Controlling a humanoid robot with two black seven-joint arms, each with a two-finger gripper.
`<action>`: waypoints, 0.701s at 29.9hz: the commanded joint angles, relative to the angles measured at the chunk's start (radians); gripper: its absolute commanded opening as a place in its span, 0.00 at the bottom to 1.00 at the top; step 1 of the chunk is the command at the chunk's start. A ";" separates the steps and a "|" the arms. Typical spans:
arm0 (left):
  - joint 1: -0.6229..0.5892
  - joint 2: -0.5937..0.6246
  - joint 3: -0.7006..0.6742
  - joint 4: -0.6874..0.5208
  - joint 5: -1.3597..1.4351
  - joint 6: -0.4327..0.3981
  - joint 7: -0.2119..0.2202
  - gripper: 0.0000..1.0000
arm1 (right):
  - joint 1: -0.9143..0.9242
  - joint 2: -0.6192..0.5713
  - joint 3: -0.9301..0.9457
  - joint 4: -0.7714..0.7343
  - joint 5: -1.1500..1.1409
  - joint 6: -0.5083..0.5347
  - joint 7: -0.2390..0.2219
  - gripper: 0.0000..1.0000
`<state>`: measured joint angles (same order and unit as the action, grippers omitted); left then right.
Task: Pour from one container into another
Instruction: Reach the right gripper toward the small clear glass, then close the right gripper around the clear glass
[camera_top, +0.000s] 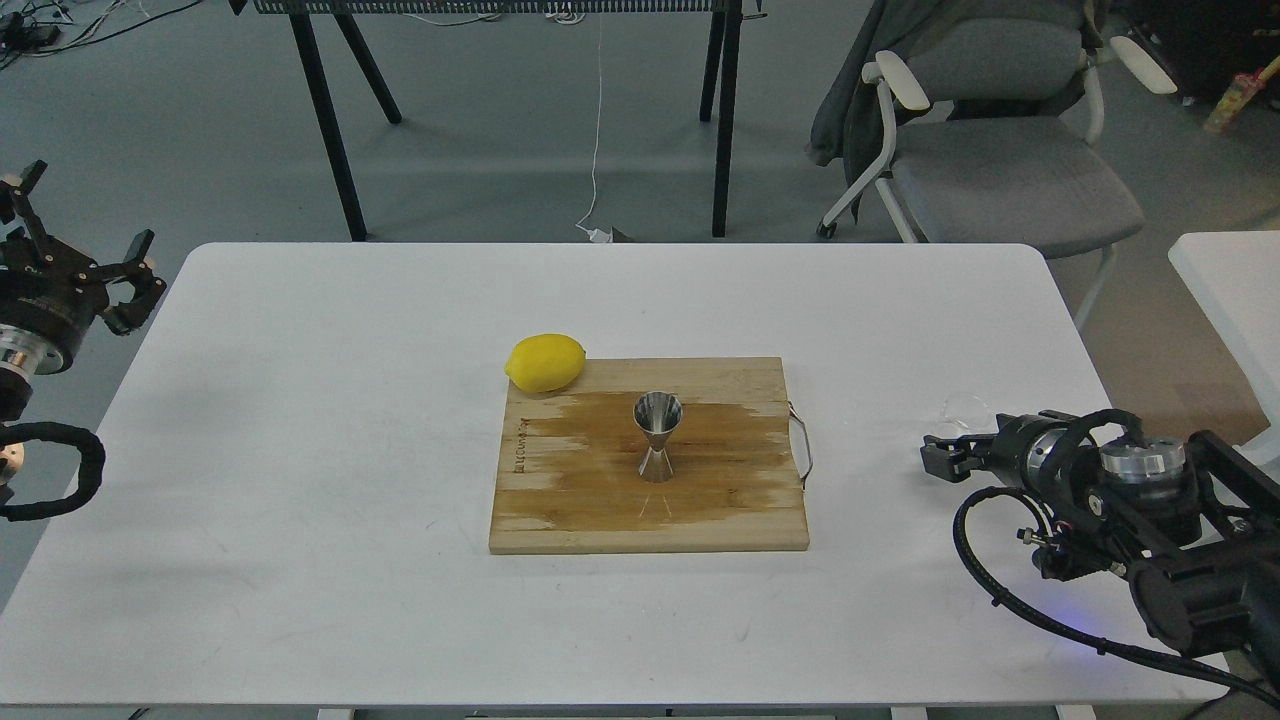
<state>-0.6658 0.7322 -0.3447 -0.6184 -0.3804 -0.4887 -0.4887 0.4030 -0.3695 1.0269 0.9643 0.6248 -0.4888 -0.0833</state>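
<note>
The steel jigger (657, 435) stands upright in the middle of the wooden cutting board (560, 505). The clear glass tumbler (965, 406) sits on the white table near the right edge; only its rim and upper wall show. My right gripper (940, 458) is right in front of the tumbler and hides its lower part. The gripper looks dark and end-on, so its fingers cannot be told apart, nor whether they touch the glass. My left gripper (90, 220) hangs off the table's left edge, fingers spread open and empty.
A yellow lemon (545, 362) lies against the board's far left corner. The board has a metal handle (803, 445) on its right side. A grey chair (1000, 160) and black table legs (330, 130) stand beyond the table; a second white table (1235, 290) is at right.
</note>
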 joint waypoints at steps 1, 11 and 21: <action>0.000 -0.001 0.000 0.002 0.000 0.000 0.000 1.00 | 0.013 0.003 0.001 -0.013 -0.008 0.000 0.000 0.90; 0.012 -0.001 0.000 0.003 0.000 0.000 0.000 1.00 | 0.031 0.043 0.001 -0.056 -0.045 0.013 0.002 0.79; 0.014 -0.030 0.000 0.043 0.000 0.000 0.000 1.00 | 0.031 0.043 0.001 -0.055 -0.053 0.021 0.004 0.60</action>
<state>-0.6520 0.7096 -0.3453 -0.5842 -0.3804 -0.4887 -0.4887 0.4342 -0.3255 1.0278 0.9081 0.5724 -0.4678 -0.0796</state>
